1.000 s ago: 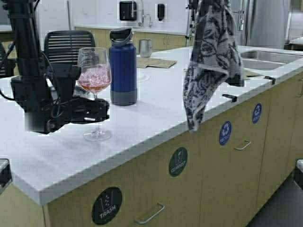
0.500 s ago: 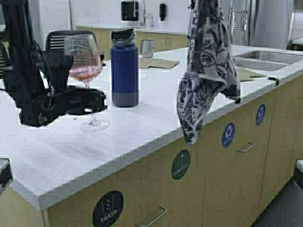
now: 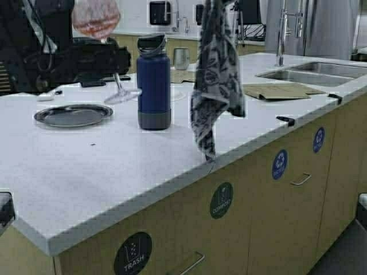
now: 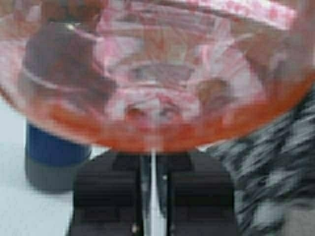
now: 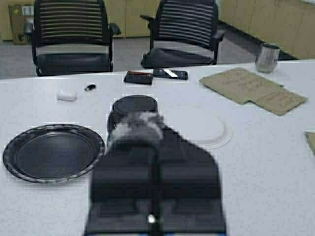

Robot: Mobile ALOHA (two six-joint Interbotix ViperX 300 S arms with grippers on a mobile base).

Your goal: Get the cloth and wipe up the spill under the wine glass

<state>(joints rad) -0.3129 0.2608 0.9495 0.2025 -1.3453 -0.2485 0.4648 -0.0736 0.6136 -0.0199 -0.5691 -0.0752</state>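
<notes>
nearest, the cloth (image 3: 215, 80) is held up by the right gripper (image 5: 153, 147), whose jaws are pinched tight on a bunched top corner. the cloth hangs long axis vertical, its lower tip dangling just over the front edge of the counter (image 3: 114, 172), right of the bottle (image 3: 153, 83).

further back and toward the left edge, the glass (image 3: 97, 23) is held off the surface by the left gripper (image 4: 153, 196), fingers closed narrowly on the thin stem below the bowl. the glass is tilted, its foot pointing down toward the bottle and clear of the counter.

a dark plate (image 3: 73, 114) lies flat below the left gripper, near the left edge. no spill can be made out on the counter; it is judged to lie where the glass would have stood, between plate and bottle.

so the spot to be wiped lies left of the hanging cloth, past the bottle. the right arm carries the cloth and is the one to be swung leftward and lowered, while the bottle stands in that path.
</notes>
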